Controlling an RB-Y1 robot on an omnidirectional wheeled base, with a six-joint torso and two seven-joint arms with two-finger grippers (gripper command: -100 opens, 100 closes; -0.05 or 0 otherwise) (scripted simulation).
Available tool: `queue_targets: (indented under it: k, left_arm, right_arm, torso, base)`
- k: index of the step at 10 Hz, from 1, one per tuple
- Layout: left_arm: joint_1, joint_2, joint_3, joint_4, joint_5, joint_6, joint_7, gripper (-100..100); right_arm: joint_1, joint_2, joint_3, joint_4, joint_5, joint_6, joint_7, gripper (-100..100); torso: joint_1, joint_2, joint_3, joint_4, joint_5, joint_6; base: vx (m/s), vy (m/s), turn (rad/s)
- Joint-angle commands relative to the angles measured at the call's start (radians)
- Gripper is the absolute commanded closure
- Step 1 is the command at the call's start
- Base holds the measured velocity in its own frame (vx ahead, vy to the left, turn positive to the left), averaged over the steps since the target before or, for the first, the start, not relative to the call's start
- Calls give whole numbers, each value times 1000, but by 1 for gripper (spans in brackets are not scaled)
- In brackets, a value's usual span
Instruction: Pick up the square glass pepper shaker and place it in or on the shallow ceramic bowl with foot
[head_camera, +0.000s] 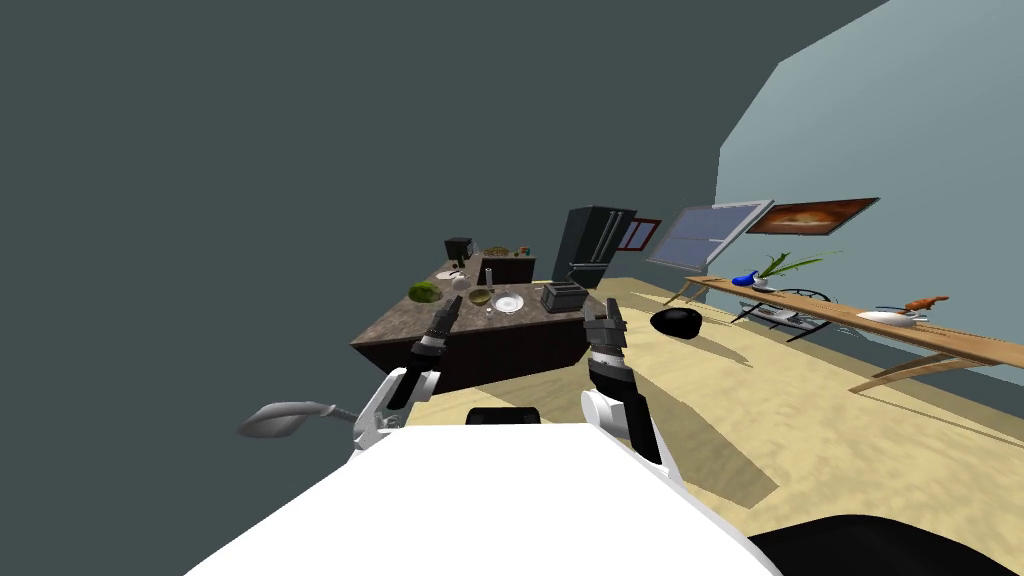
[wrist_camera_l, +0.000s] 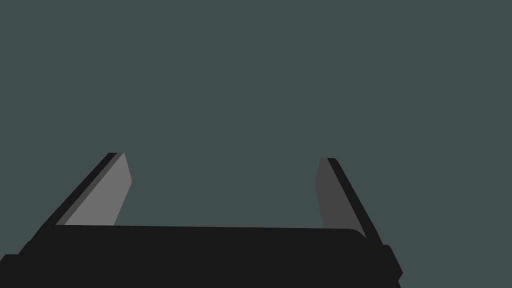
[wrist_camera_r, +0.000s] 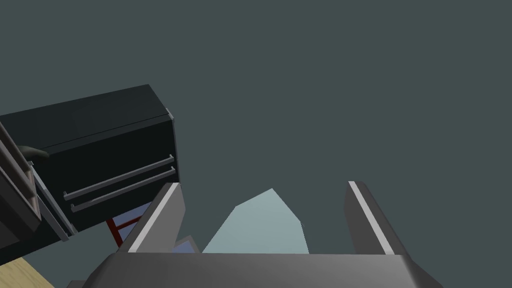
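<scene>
Pepper shaker (head_camera: 488, 273) stands upright on the island counter (head_camera: 392, 328), long axis vertical; it sits at twelve o'clock of the bowl (head_camera: 480, 297). Left gripper (wrist_camera_l: 225, 157) fingers apart, empty; right gripper (wrist_camera_r: 264, 184) likewise.

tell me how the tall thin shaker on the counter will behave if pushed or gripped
The shaker stands tall and narrow on the counter, so a sideways push would probably tip it. It looks small beside the toaster, so likely light. Its surface is too small to judge for slipperiness.
</scene>
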Motion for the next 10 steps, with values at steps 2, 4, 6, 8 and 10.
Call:
queue_targets:
  k: [2, 4, 6, 8, 10]
  left_arm:
    - [-23, 3, 3, 64, -34, 5, -41, -100]
    - [-37, 4, 6, 119, -60, 6, -70, -100]
    - [-44, 3, 8, 177, -83, 3, -96, -100]
    - [-47, 1, 11, 238, -105, -4, -119, -100]
    - [-46, -4, 14, 298, -125, -13, -139, -100]
  right_arm:
    - [0, 0, 0, 0, 0, 0, 0, 0]
    - [0, 0, 0, 0, 0, 0, 0, 0]
    - [0, 0, 0, 0, 0, 0, 0, 0]
    - [0, 0, 0, 0, 0, 0, 0, 0]
    - [0, 0, 0, 0, 0, 0, 0, 0]
  torso:
    - [-1, 0, 0, 0, 0, 0]
    - [-2, -2, -1, 0, 0, 0]
    - [-3, -5, -3, -1, -1, 0]
    - [-2, -8, -4, -2, 0, 0]
    - [-1, -8, -4, -2, 0, 0]
  base:
    - [-22, -77, 21]
    - [19, -88, 29]
    - [73, -89, 28]
    - [79, -74, 31]
    - [96, -72, 32]
